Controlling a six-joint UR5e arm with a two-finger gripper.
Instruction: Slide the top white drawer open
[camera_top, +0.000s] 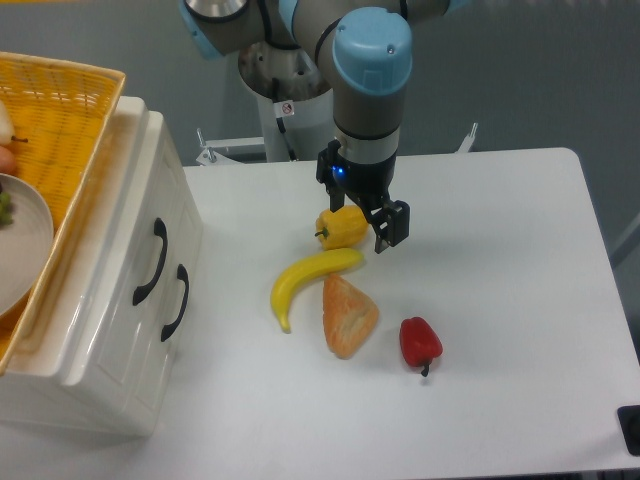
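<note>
Right now the black two-finger gripper (372, 222), fingers apart and holding nothing, is hanging far from the shiny white plastic top drawer (135, 255), which is sitting off toward the picture's left.

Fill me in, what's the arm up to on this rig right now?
The task is sliding the top white drawer open, and it is not yet started: both drawer fronts look shut. The gripper hangs over the table by the yellow pepper, well right of the black handle. The jaws are open and hold nothing. A banana, a bread piece and a red pepper lie nearby.
</note>
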